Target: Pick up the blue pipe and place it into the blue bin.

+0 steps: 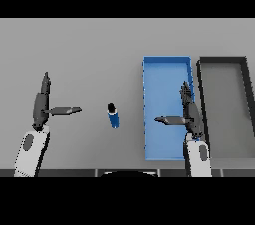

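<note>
Pipe (113,115), blue with a dark upper end, standing or lying short on the grey counter (89,50) between the two arms, untouched. It sits near the left wall of the blue bin (148,119), clearly apart from it, and slightly nearer the left robot hand than the right robot hand. The right robot hand hovers over the blue bin's right portion, fingers straight and pointing away from the robot, thumb stretched out sideways toward the pipe; it is spread wide and holds nothing. The left robot hand shows at the left of the counter in the mirror pose, likewise spread and empty, its thumb pointing toward the pipe. A dark bin (201,99) lies just beside the blue bin on its right.

The step in hand appears to be the reach, with the task not yet begun. To do it well, the right robot hand would likely travel leftward across the bin wall with enough height to clear the rim, keep thumb and fingers apart until the pipe lies between them, and close across the pipe's narrow width, not its length. Whether the pipe is upright or tilted cannot be told from this view, so the approach should allow for it tipping or rolling on contact.
</note>
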